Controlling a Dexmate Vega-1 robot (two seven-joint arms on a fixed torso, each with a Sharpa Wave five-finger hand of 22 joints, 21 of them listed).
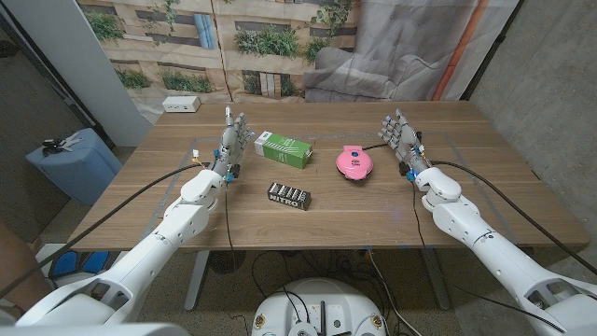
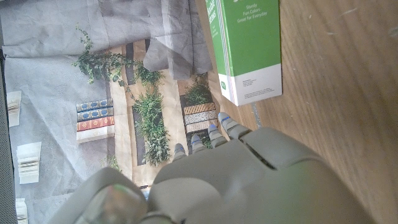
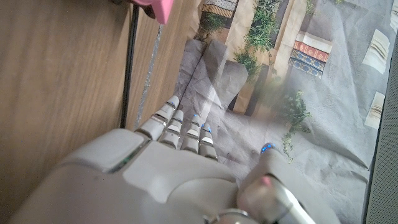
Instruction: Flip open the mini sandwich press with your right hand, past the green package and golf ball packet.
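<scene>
Fingers apart, right hand stands empty beside the closed pink sandwich press. Left hand, likewise spread, flanks the green package mid-table; the black golf ball packet lies nearer the front edge.

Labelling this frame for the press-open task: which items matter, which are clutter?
Job:
pink mini sandwich press, lid down
right hand, open, apart from the press
green package
golf ball packet

Lying about:
left hand, open, beside the green package
white power strip at the far edge
black cable from the press
</scene>
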